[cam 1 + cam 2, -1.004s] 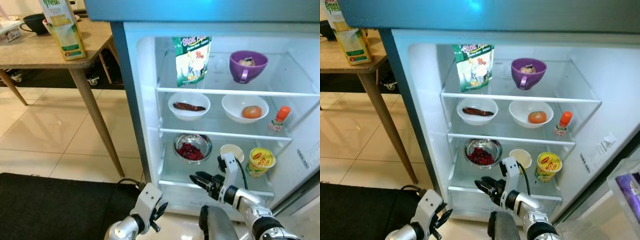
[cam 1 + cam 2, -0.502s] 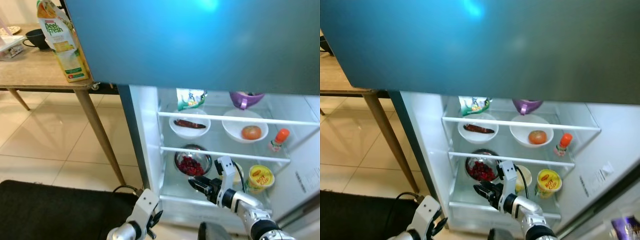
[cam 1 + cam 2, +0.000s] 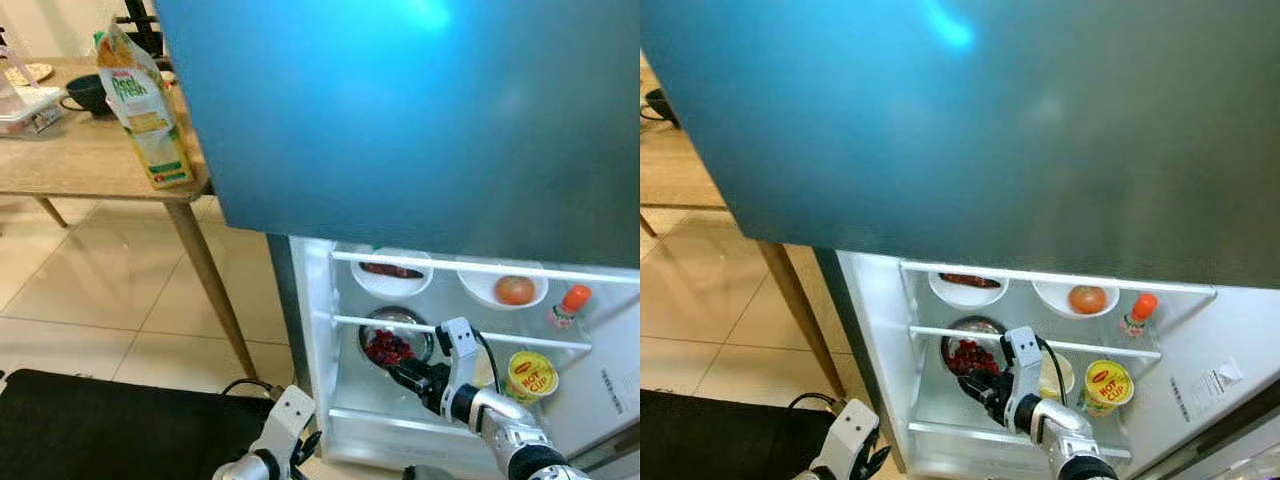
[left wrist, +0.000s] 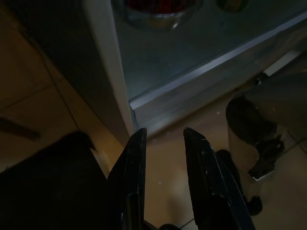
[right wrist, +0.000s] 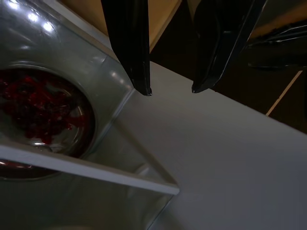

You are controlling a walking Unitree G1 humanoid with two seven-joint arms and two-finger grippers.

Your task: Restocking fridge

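While my right gripper [image 3: 402,374] sits low inside the fridge [image 3: 310,300], just in front of the metal bowl of red berries [image 3: 391,342], its two black fingers [image 5: 134,52] are a little apart and hold nothing. My left gripper [image 4: 163,139] hangs down by the floor next to the fridge's bottom edge, fingers a little apart and empty too.

I think I am between loads. The juice carton [image 3: 143,118] stands on the wooden table [image 3: 60,160], well away to my left, and it looks like the next thing to put in.

The big blue door [image 3: 420,120] hides the top shelf from me. Lower down I can see two white bowls, a small orange-capped bottle [image 3: 565,305] and a yellow cup [image 3: 529,373].

Next I should pull my right arm out, turn to the table, and grab the carton by its sides.
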